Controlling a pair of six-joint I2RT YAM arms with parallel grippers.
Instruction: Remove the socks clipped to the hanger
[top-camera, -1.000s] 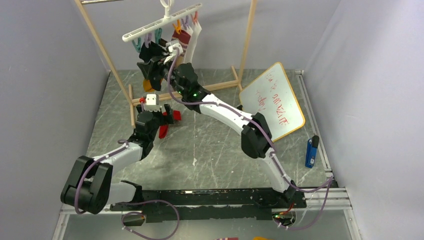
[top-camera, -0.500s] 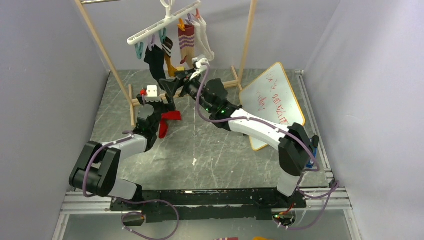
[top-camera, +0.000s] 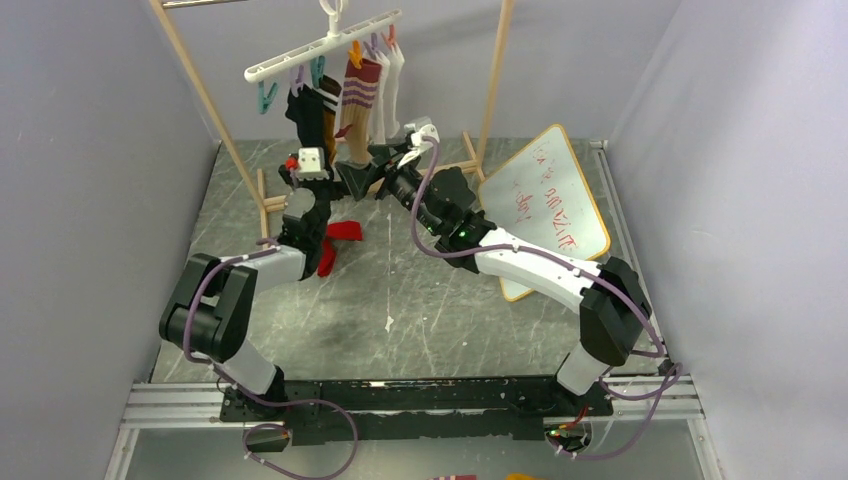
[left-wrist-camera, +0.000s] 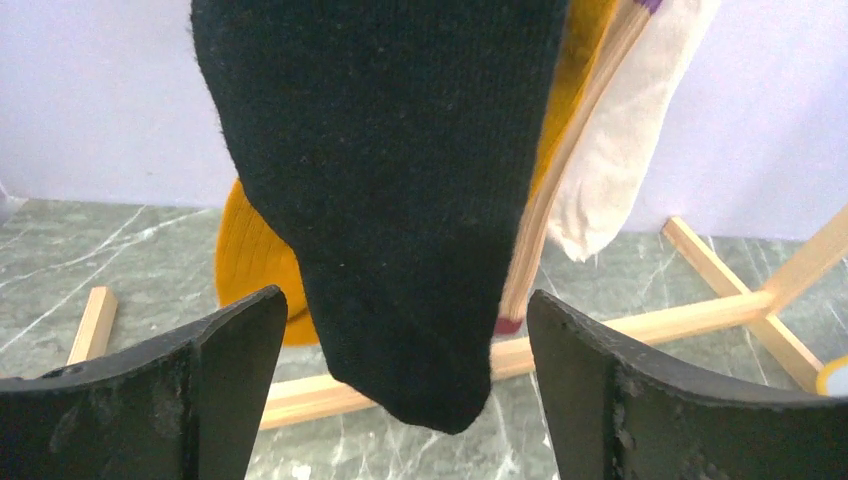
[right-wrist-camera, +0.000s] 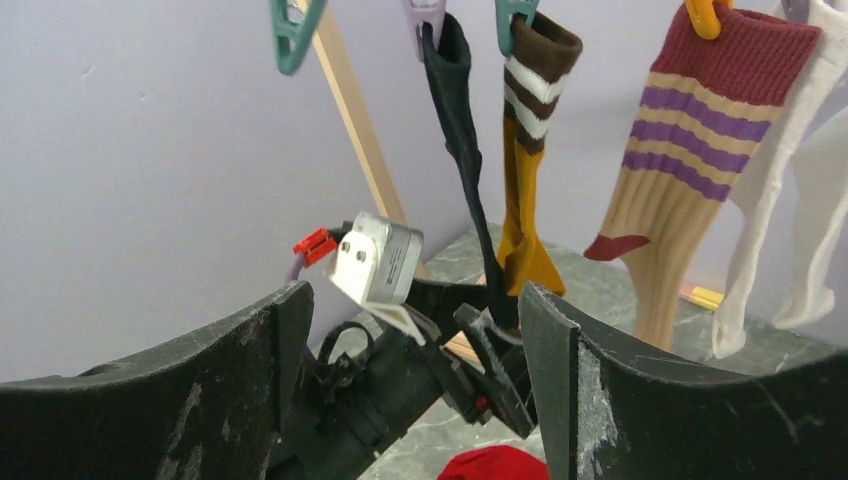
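Note:
The white hanger (top-camera: 320, 45) hangs from the wooden rack with socks clipped in a row. In the right wrist view they read left to right: black sock (right-wrist-camera: 460, 120), mustard sock (right-wrist-camera: 525, 190), maroon-and-cream striped sock (right-wrist-camera: 690, 150), white socks (right-wrist-camera: 790, 190). A red sock (top-camera: 338, 238) lies on the table. My left gripper (left-wrist-camera: 405, 375) is open, and the black sock's toe (left-wrist-camera: 400, 220) hangs between its fingers without touching them. My right gripper (right-wrist-camera: 415, 370) is open and empty, low and right of the socks, facing the left gripper (top-camera: 325, 188).
The wooden rack frame (top-camera: 492, 90) has floor bars (left-wrist-camera: 640, 325) just behind the socks. One teal clip (right-wrist-camera: 295, 30) at the hanger's left end is empty. A whiteboard (top-camera: 545, 205) and a blue marker (top-camera: 622, 300) lie on the right.
My right arm has pulled back from the hanger, down and right, its jaws a little wider. The hanger has swung and the socks hang free. The left gripper has come up under the black sock.

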